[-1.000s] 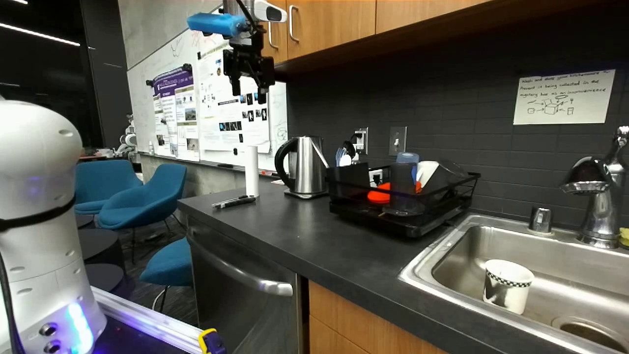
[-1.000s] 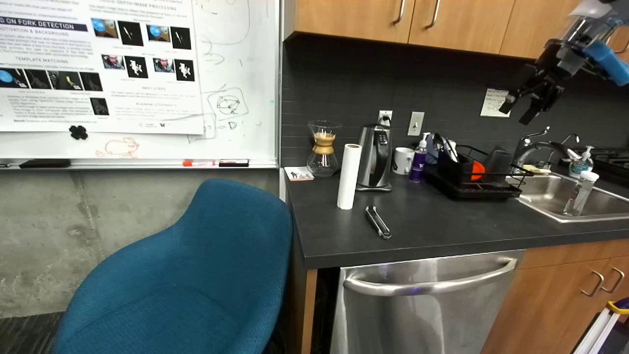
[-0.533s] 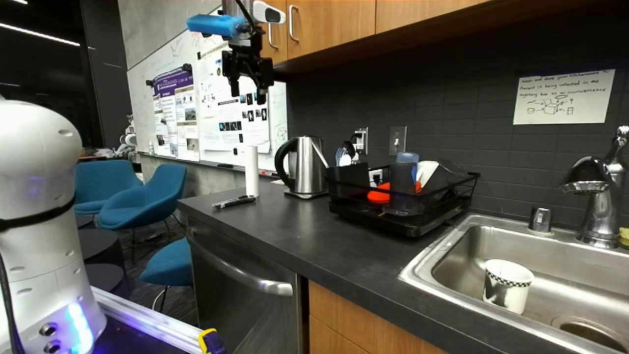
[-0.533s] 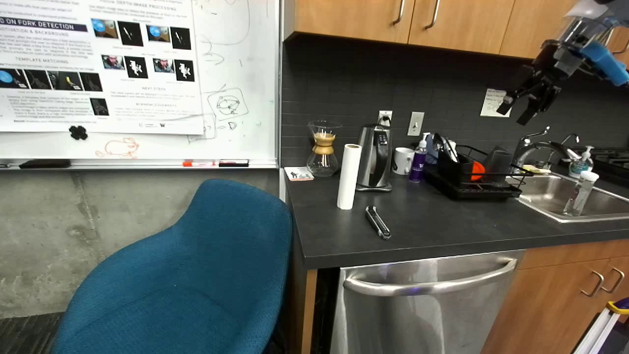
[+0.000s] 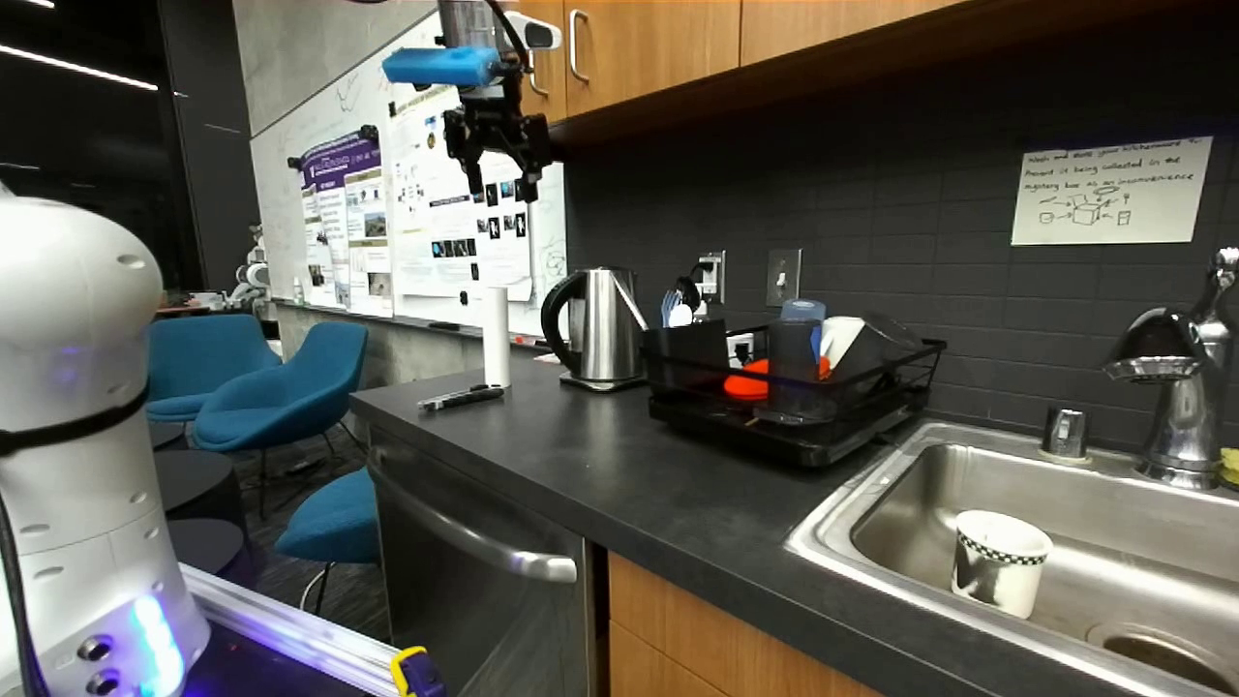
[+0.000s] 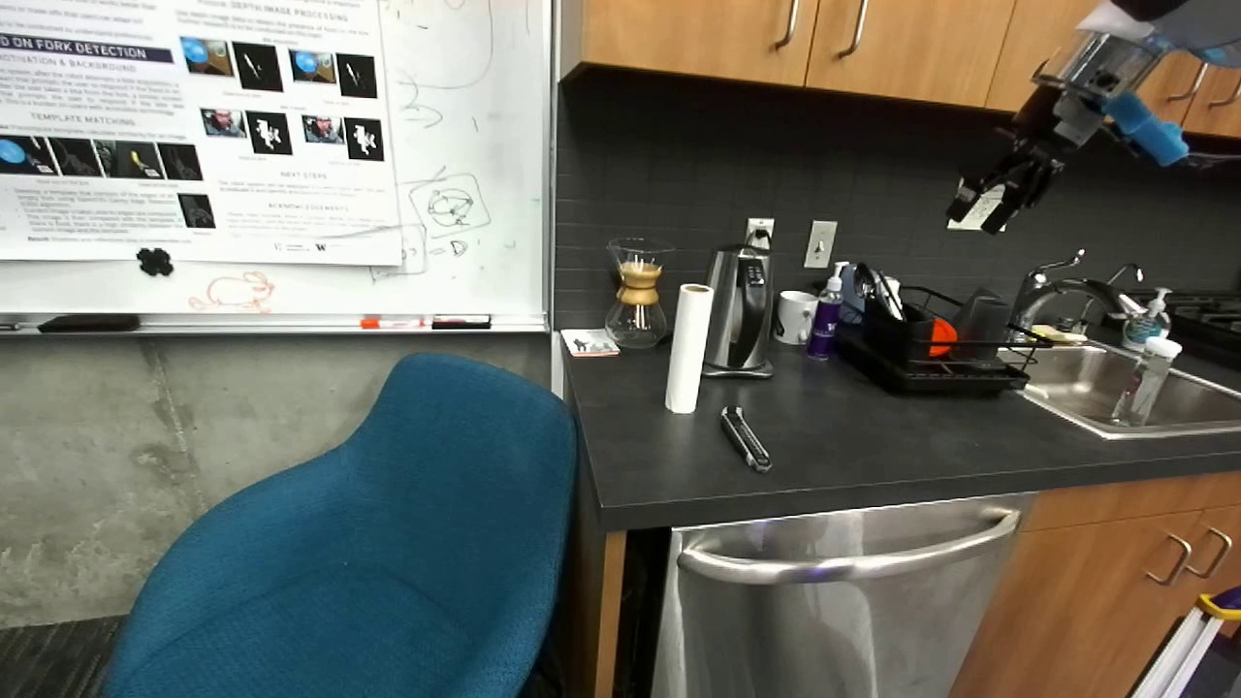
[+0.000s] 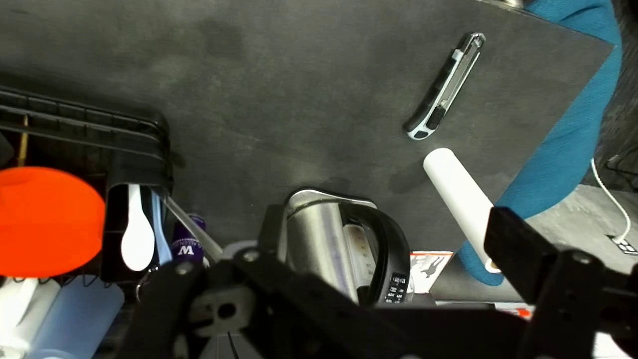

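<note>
Standing upright toward the back of the dark counter [image 5: 629, 465], the kettle [image 5: 608, 324] appears between the fingers [image 7: 523, 259] in the wrist view, yet well below them and untouched. From where I stand, the gripper [image 5: 501, 190] hangs well above counter height, spread wide and gripping nothing. The chief hazard, as I judge it, is a low sideways or tilted approach: a finger might knock the kettle askew, or topple the white roll [image 6: 689, 349], which is tall and stands on a narrow end. The kettle's long axis is vertical; its black handle [image 5: 559, 324] points to 9 o'clock in an exterior view and to about 3 o'clock in the wrist view, while the spout cannot be made out with certainty. Reckoned from the kettle in the wrist view, the white roll stands upright between 2 and 3 o'clock; the box cutter [image 7: 446, 87] lies flat at 1 o'clock, its length running from 1 toward 7; the purple bottle [image 7: 187, 248] is near 9 o'clock, and the dish rack [image 5: 811, 453] spans 8 to 10. Farthest out, at 4 o'clock from the kettle in an exterior view, a white cup [image 5: 1000, 566] sits inside the sink [image 5: 1074, 503].
</note>
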### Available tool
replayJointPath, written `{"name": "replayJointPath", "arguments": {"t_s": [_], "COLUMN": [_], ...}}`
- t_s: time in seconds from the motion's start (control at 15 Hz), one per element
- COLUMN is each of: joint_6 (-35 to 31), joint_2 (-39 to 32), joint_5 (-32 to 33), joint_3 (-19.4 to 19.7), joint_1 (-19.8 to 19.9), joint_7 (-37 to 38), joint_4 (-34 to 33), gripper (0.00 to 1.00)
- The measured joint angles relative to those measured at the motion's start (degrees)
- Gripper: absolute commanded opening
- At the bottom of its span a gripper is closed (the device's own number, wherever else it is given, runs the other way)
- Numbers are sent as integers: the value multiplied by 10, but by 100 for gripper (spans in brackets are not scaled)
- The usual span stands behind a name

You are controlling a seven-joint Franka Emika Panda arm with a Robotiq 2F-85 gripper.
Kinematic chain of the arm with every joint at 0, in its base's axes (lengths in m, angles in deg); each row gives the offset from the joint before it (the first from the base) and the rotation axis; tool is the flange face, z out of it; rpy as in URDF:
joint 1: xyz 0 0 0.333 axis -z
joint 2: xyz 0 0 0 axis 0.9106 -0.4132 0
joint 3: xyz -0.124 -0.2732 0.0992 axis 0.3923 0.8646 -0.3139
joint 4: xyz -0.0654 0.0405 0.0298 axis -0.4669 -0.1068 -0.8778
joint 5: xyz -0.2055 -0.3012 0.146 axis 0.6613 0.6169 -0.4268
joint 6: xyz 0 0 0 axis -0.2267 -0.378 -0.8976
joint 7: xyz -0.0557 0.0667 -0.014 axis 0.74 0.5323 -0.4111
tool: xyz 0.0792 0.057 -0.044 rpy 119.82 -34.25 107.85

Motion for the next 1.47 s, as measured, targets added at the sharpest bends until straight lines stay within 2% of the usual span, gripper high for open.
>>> {"name": "replayJointPath", "arguments": {"t_s": [0.4,0.6,0.93,1.2,1.47], "joint_6": [-75,-154,-264,-311,-347], "joint_2": [-39,-61,-107,-156,-212], "joint_5": [9,3,-39,-83,-117], "joint_3": [-1,8,42,65,69], "joint_1": [-12,-19,-44,-61,-61], "joint_7": [-86,-124,-172,-215,-240], "joint_4": [-6,-5,-9,-27,-55], "gripper": [100,100,100,100,100]}}
